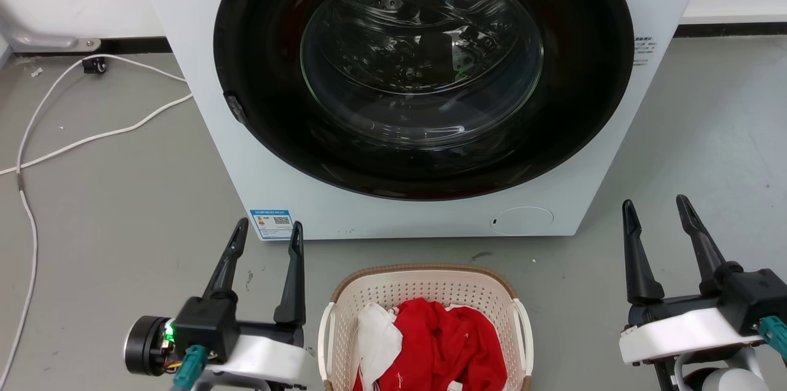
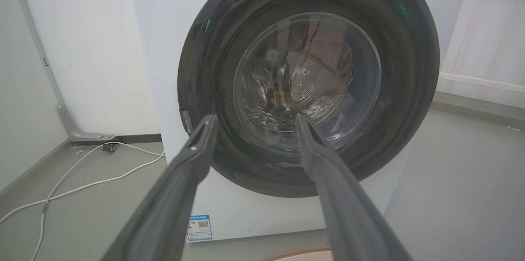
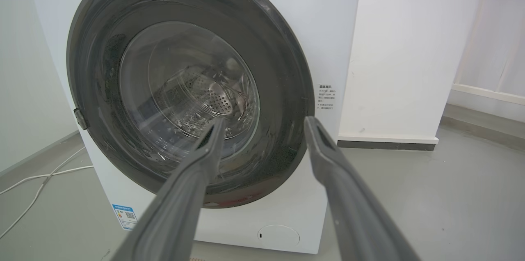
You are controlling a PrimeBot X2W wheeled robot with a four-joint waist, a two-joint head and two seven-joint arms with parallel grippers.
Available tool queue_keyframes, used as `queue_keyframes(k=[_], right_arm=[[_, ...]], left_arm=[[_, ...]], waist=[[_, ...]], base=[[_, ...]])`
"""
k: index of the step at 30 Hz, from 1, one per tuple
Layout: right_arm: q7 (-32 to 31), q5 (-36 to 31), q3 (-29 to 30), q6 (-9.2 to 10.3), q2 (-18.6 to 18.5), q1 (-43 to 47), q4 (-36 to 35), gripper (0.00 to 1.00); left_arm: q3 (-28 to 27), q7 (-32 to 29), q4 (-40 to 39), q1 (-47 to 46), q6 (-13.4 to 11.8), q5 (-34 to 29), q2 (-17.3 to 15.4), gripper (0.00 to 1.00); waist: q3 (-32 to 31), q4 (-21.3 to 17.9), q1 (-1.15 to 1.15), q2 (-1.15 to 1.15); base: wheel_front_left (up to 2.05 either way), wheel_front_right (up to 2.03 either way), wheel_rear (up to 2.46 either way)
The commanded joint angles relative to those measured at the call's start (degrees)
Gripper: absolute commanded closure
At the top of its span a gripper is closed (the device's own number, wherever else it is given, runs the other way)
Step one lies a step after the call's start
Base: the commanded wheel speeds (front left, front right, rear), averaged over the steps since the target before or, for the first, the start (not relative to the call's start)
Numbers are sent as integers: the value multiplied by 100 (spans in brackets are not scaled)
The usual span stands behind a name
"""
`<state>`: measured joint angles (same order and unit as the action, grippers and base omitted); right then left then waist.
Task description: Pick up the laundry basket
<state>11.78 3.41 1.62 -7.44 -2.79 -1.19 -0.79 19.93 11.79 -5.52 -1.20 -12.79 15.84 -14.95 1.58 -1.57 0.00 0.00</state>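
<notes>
Grey floor (image 1: 123, 206); white washing machine (image 1: 369, 216), round door closed, straight ahead of both sets of fingers. I read the left end effector (image 1: 269, 225) as released, fingers spread. Right end effector (image 1: 654, 201): likewise released, gripping nothing. Laundry basket (image 1: 424, 280) stands on the floor between the two end effectors, nearer the left one, touching neither. Red cloth (image 1: 442, 335) and some white fabric lie inside it. White cable (image 1: 129, 128) runs along the floor beyond the left end effector.
</notes>
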Motion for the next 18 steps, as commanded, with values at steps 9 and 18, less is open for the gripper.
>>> queue_keyframes(k=[9, 18], right_arm=[[140, 133, 56, -4, -14, 82, 79, 0], [234, 209, 60, -4, -15, 104, 362, 0]], left_arm=[[-666, 131, -138, 269, 759, 91, 450, 0], [-1160, 230, 561, 474, 1693, -285, 927, 0]], waist=[[15, 9, 0, 0], [34, -5, 0, 0]], base=[[0, 0, 0], [0, 0, 0]])
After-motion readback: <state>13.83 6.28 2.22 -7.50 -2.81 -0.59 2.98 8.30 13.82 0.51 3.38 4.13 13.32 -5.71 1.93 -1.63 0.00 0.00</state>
